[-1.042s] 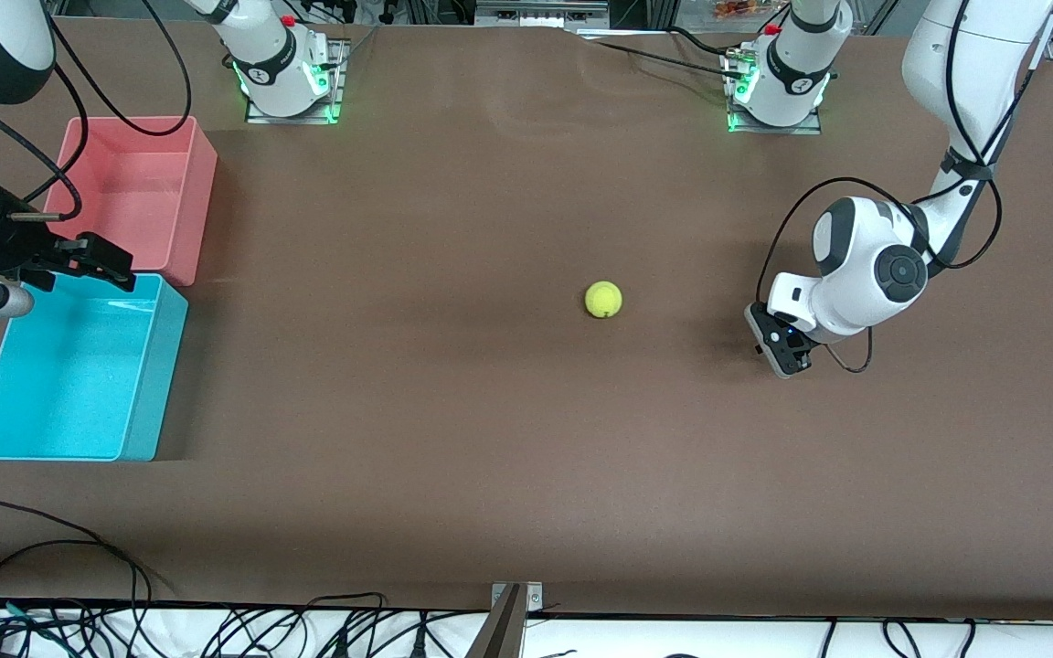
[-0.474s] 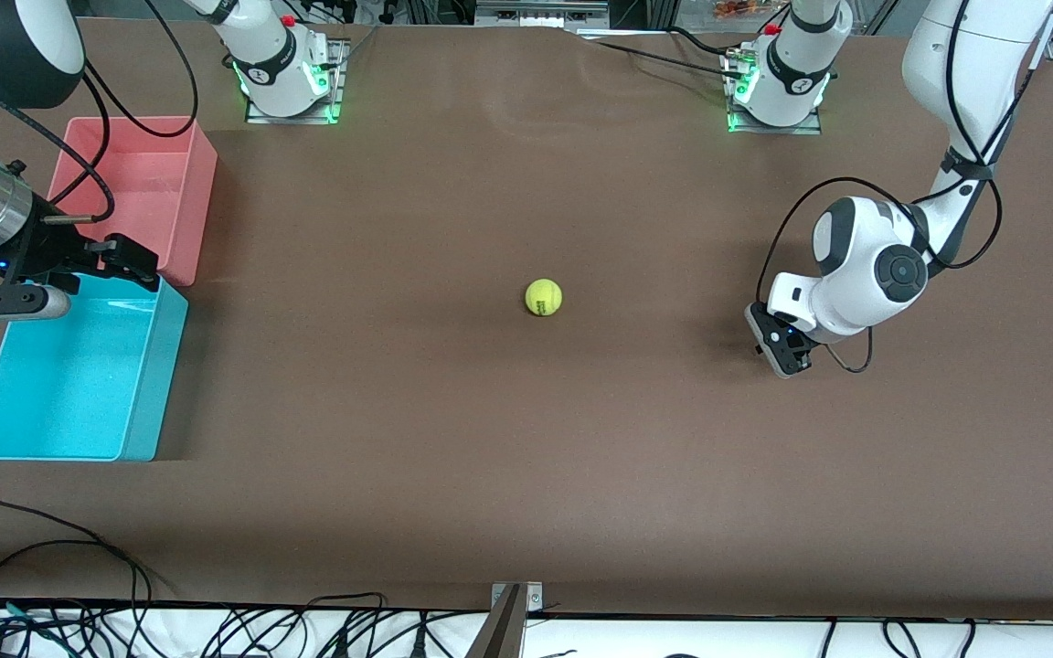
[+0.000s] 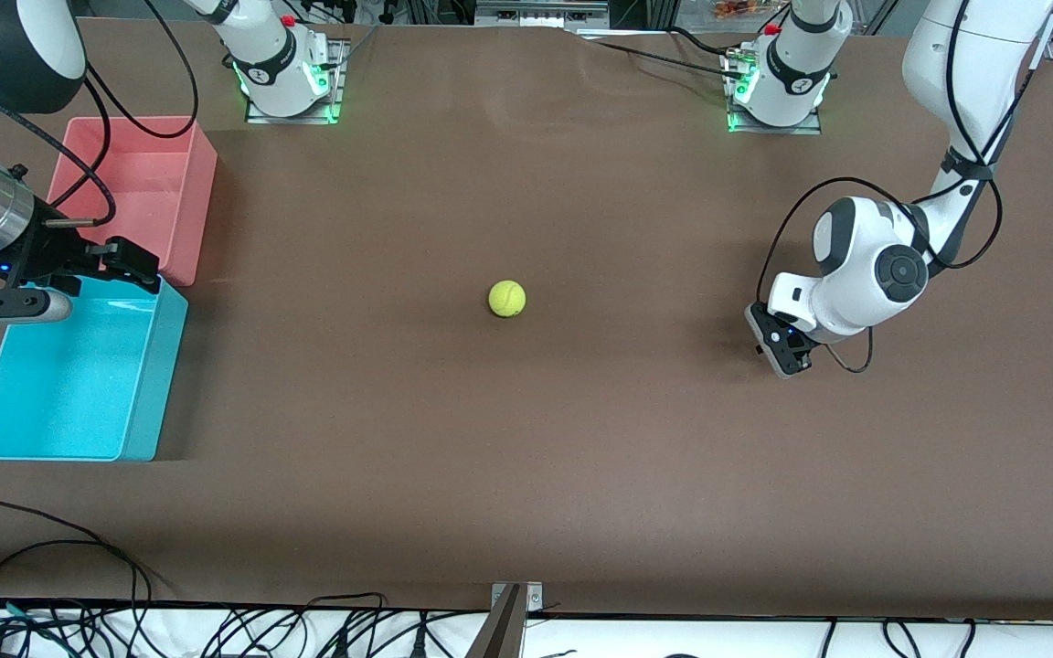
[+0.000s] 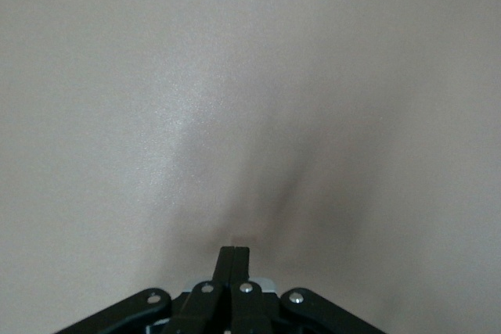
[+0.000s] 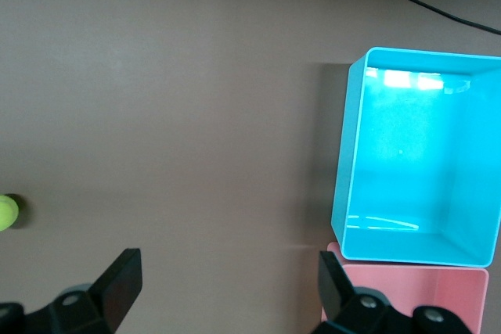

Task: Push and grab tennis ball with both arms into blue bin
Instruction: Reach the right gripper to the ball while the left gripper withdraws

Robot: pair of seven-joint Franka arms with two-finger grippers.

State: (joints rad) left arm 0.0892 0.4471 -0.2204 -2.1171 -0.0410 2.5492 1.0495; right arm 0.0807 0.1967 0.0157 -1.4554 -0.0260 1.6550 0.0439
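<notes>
The yellow-green tennis ball lies alone on the brown table near its middle; it also shows small in the right wrist view as the tennis ball. The blue bin stands at the right arm's end of the table and holds nothing; the right wrist view looks down into this blue bin. My right gripper hangs open over the seam between the blue bin and the pink bin, nothing between its fingers. My left gripper is shut and empty, low over bare table at the left arm's end, and appears shut in its wrist view.
A pink bin of the same size touches the blue bin, farther from the front camera; its pink rim shows in the right wrist view. Black cables lie past the table's near edge. Both arm bases stand along the back edge.
The tennis ball has rolled across the table toward the right arm's end. The right gripper shifted slightly toward the ball early on, then held still. The left arm has not moved.
</notes>
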